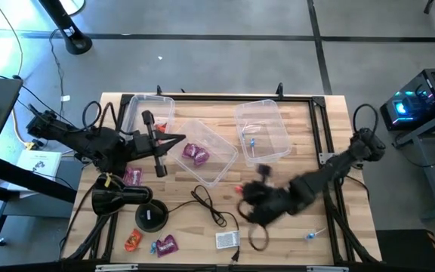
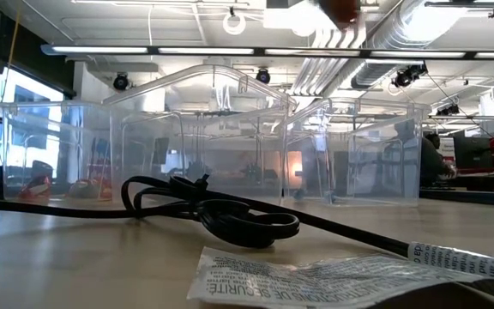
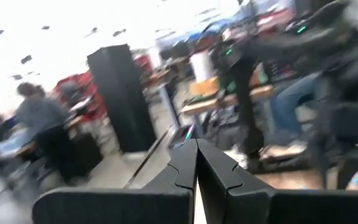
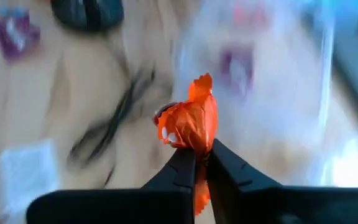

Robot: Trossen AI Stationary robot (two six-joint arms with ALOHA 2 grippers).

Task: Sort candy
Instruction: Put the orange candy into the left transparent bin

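My right gripper [image 1: 242, 195] hovers over the table's middle, near the black cable, shut on an orange-red candy [image 4: 188, 124]. My left gripper [image 1: 180, 139] is shut and empty; it is held level between the left bin [image 1: 148, 113] and the middle bin [image 1: 219, 168], pointing right. Purple candies [image 1: 196, 153] lie in the middle bin and a light blue one [image 1: 251, 141] in the right bin [image 1: 270, 117]. Loose candies lie on the wood: purple [image 1: 132, 176], orange [image 1: 132, 240], purple-blue [image 1: 165, 245] and blue [image 1: 310, 236]. My right gripper pinches the orange-red candy between its two fingertips [image 4: 182, 163] by the lower part of the wrapper [image 4: 199, 144]. A twist of wrapper [image 4: 197, 194] pokes back between the fingers. The candy stands out beyond the fingertips, lifted clear of the table.
A black cable [image 1: 206, 200] loops across the table's middle to a small white paper label at the near edge. Two black round objects [image 1: 151, 215] sit at the near left. People and furniture show in the room beyond the table.
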